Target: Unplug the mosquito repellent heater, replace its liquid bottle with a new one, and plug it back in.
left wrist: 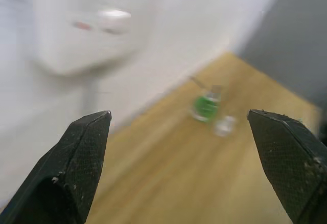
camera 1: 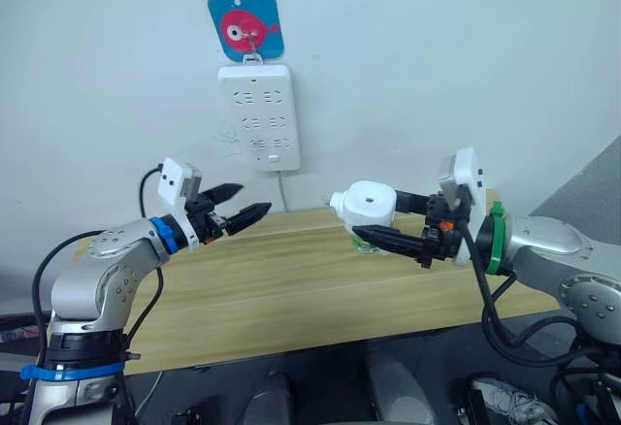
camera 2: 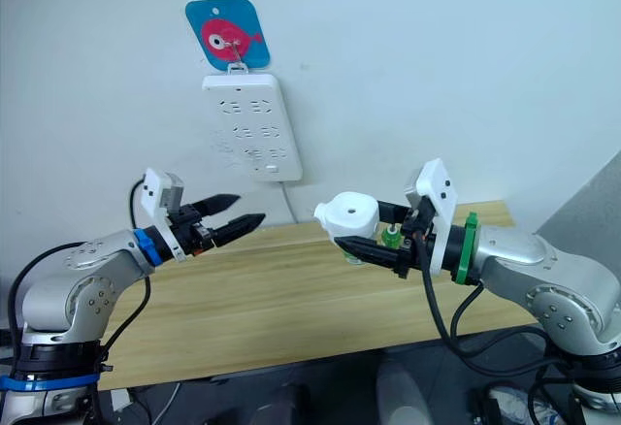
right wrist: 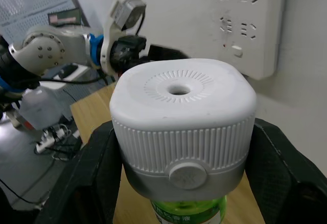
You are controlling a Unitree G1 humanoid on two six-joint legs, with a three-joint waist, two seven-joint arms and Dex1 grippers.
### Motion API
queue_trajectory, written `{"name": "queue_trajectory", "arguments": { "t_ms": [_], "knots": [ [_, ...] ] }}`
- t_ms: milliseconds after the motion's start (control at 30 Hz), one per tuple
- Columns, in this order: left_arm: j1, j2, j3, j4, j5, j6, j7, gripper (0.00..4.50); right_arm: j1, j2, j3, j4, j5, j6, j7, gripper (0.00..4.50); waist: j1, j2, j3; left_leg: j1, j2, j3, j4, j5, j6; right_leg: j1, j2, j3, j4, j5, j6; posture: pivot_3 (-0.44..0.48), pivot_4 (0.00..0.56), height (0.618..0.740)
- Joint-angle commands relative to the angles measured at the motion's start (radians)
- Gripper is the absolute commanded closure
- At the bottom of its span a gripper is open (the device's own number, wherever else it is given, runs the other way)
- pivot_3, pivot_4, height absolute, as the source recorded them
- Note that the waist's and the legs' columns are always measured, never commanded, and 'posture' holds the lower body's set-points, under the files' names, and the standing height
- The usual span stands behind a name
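So the power strip [camera 1: 258,114] is hanging on the wall behind the table [camera 1: 291,289], under a hook plate [camera 1: 245,23]. The right gripper [camera 1: 383,222] is holding the mosquito repellent heater [camera 1: 365,205] over the table's right side, and the left gripper [camera 1: 243,205] is hovering opposite, over the left edge.

A white power strip [camera 1: 258,114] is hanging on the far wall beneath a blue fish hook [camera 1: 245,23]; a wooden table [camera 1: 281,299] is standing below.
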Motion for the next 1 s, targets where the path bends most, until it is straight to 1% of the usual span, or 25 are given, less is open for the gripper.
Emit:
{"name": "queue_trajectory", "arguments": {
  "t_ms": [33, 133, 233, 300, 400, 500, 567, 600, 667, 1000],
  "knots": [
    [-0.043, 0.007, 0.028, 0.038, 0.049, -0.085, 0.013, 0.0, -0.007, 0.013, 0.017, -0.048, -0.091, -0.044, 0.014, 1.56, 0.004, 0.0, 0.0, 0.0, 0.0, 0.0, 0.0, 0.0, 0.0, 0.0, 0.0, 0.0, 0.0, 0.0, 0.0, -0.169, 0.144, 0.734],
    [-0.096, 0.018, 0.012, 0.103, 0.059, -0.106, -0.03, 0.0, 0.005, 0.036, 0.03, -0.066, -0.117, -0.036, 0.01, 1.56, 0.016, -0.001, 0.0, 0.0, 0.0, 0.0, 0.0, 0.0, 0.0, 0.0, 0.0, -0.001, 0.0, 0.0, 0.0, -0.178, 0.147, 0.734],
    [-0.176, 0.008, 0.0, 0.2, 0.096, -0.154, -0.035, 0.0, 0.019, 0.046, 0.034, -0.083, -0.131, -0.023, 0.008, 1.56, 0.025, -0.001, 0.0, 0.0, 0.0, 0.0, 0.0, 0.0, 0.0, 0.0, 0.0, -0.001, 0.0, 0.0, 0.0, -0.189, 0.149, 0.734],
    [-0.217, 0.0, -0.005, 0.254, 0.117, -0.187, -0.035, 0.0, 0.021, 0.054, 0.033, -0.089, -0.139, -0.016, 0.005, 1.56, 0.023, -0.001, 0.0, -0.001, -0.001, 0.0, 0.0, 0.0, 0.0, 0.0, 0.0, -0.001, 0.0, 0.0, 0.0, -0.196, 0.15, 0.734],
    [-0.25, -0.011, -0.018, 0.289, 0.12, -0.204, -0.064, 0.0, 0.02, 0.062, 0.026, -0.098, -0.141, -0.006, -0.001, 1.56, 0.018, -0.001, 0.0, 0.0, 0.0, 0.0, 0.0, 0.0, 0.0, 0.0, 0.0, -0.001, 0.0, 0.0, 0.0, -0.205, 0.152, 0.734],
    [-0.26, -0.021, -0.028, 0.291, 0.118, -0.202, -0.087, 0.61, 0.022, 0.066, 0.016, -0.106, -0.136, 0.006, -0.009, 1.56, 0.014, -0.001, 0.0, 0.0, 0.0, 0.0, 0.0, 0.0, 0.0, 0.0, 0.0, -0.001, 0.0, 0.0, 0.0, -0.209, 0.154, 0.734],
    [-0.262, -0.022, -0.036, 0.291, 0.121, -0.198, -0.095, 1.21, 0.024, 0.068, 0.01, -0.11, -0.132, 0.013, -0.011, 1.56, 0.012, -0.001, 0.0, 0.0, 0.0, -0.001, 0.0, 0.0, 0.0, 0.0, 0.0, -0.001, 0.0, 0.0, 0.0, -0.209, 0.154, 0.734],
    [-0.264, -0.024, -0.036, 0.292, 0.123, -0.197, -0.094, 1.25, 0.024, 0.069, 0.007, -0.111, -0.13, 0.015, -0.012, 1.56, 0.011, -0.001, 0.0, 0.0, 0.0, -0.001, 0.0, 0.0, 0.0, 0.0, 0.0, -0.001, 0.0, 0.0, 0.0, -0.209, 0.154, 0.734],
    [-0.271, -0.025, -0.043, 0.297, 0.129, -0.209, -0.098, 1.25, 0.022, 0.07, 0.001, -0.111, -0.127, 0.019, -0.013, 1.56, 0.01, -0.001, 0.0, 0.0, 0.0, -0.001, 0.0, 0.0, 0.0, 0.0, 0.0, -0.001, 0.0, 0.0, 0.0, -0.209, 0.154, 0.734],
    [-0.384, -0.063, -0.093, 0.435, 0.173, -0.276, -0.154, 1.25, 0.004, 0.081, -0.013, -0.118, -0.12, 0.039, -0.024, 1.56, 0.002, -0.001, 0.0, 0.0, 0.0, -0.001, 0.0, 0.0, 0.0, 0.0, 0.0, -0.002, 0.0, 0.0, 0.0, -0.219, 0.159, 0.734]
  ]
}}
